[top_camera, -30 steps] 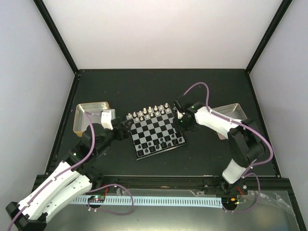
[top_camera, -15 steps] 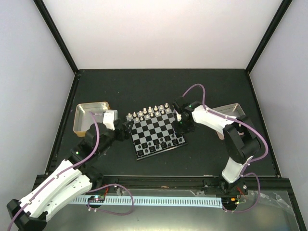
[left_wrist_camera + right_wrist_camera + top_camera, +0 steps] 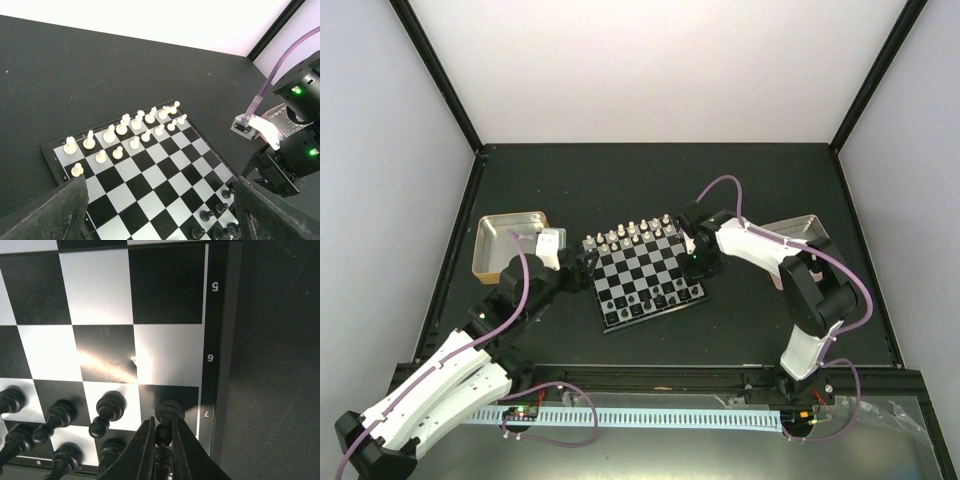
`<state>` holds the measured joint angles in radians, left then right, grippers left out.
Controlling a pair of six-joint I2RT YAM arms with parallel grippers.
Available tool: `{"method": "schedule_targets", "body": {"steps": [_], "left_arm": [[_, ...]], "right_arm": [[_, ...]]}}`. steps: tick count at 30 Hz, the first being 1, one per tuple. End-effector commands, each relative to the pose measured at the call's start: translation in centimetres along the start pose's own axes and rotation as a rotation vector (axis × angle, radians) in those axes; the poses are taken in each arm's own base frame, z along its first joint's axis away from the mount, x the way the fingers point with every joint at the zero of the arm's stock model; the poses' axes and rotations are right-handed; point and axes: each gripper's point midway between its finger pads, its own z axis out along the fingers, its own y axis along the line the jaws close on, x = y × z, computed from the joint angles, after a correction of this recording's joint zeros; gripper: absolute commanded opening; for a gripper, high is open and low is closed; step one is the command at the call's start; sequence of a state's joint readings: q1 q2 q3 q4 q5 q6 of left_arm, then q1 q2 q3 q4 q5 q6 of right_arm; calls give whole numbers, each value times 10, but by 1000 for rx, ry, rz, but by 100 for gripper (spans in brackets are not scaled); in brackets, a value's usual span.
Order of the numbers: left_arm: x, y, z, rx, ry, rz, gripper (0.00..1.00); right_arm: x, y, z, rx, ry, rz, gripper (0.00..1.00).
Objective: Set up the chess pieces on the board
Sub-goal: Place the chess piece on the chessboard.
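- The board [image 3: 645,272] lies at the centre of the top view on the dark table [image 3: 650,185], turned slightly askew.
- White pieces [image 3: 632,235] stand in two rows along its upper edge, and black pieces [image 3: 652,298] along its lower edge.
- The left claw [image 3: 584,267] sits just beside the board's left edge.
- In the left wrist view its fingers [image 3: 50,215] stand wide apart at the bottom corners. Nothing is between them, and the board shows beyond.
- In that view the white pieces [image 3: 125,131] fill the board's upper left and a few black ones [image 3: 215,220] show at lower right.
- The right claw [image 3: 697,262] hangs over the board's right edge, near the lower right corner.
- In the right wrist view its fingers [image 3: 146,446] are drawn close together at the bottom centre, pinching the head of a black pawn [image 3: 169,412].
- The pawn's base stands on the dark square beside the rim mark "7", at the board's right edge in that frame.
- More black pieces [image 3: 109,407] stand to its left.
- A left tray [image 3: 510,226] lies left of the board and a right tray [image 3: 806,230] lies right of it, behind the arms.
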<state>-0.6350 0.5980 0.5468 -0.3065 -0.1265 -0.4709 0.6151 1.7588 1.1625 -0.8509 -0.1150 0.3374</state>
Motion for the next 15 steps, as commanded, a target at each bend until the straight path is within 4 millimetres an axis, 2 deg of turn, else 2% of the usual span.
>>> {"method": "schedule_targets", "body": {"steps": [1,7,10,15], "left_arm": [[-3,-3,0,12,0,11,82],[-4,-4,-1,14,7,12,82],[-5,-5,-1,12,11,7,83],[-8,-5,-4,-3,34,-11,98]], "right_arm": [[-6,6,1,-11,-6,-21,10],[-10,8,-1,-13,-20,-24,18],[-14,7,-9,-3,-52,-21,28],[-29,8,-40,-3,-178,10,44]]}}
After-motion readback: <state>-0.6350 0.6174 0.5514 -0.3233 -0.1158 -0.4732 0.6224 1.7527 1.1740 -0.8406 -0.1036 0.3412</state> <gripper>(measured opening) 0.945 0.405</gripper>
